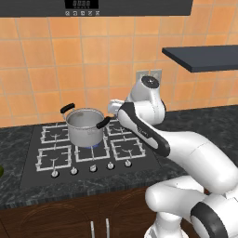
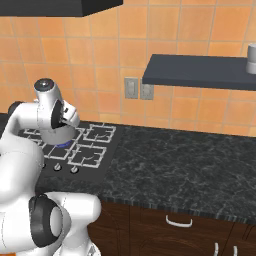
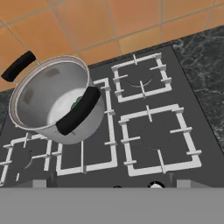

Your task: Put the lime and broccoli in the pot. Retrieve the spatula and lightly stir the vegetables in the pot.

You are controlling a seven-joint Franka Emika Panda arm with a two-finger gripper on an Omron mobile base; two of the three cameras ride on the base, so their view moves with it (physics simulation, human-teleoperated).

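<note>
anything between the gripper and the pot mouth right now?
Nothing visible does. In the hand view the pot sits on its burner with the mouth uncovered, no lid; only its near black handle crosses the rim. The stove grates beside it are bare. Something green shows inside, behind that handle.

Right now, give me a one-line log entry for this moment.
pincer: open, empty, beside pot | pot: on stove, something green inside | spatula: not picked up

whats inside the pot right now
In the hand view the pot shows mostly bare shiny steel, plus a small green patch low inside. The near black handle covers most of it, so I cannot tell what it is.
</note>
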